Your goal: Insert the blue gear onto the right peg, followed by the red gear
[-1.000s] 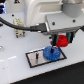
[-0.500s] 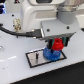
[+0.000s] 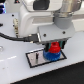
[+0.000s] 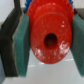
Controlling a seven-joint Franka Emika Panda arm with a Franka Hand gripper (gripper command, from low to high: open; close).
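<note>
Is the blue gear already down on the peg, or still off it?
On. The blue gear lies flat on the base plate under the red gear, which the gripper holds above it.

A white, smooth surface [image 3: 12, 70] fills the lower part of the exterior view. On it lies a flat, rectangular base plate [image 3: 35, 59], set at a slant, light grey within a black border. A thin upright peg [image 3: 36, 58] stands on the plate toward the exterior view's left. Background at the exterior view's left edge blurred; a dark strip there, identity unclear.
</note>
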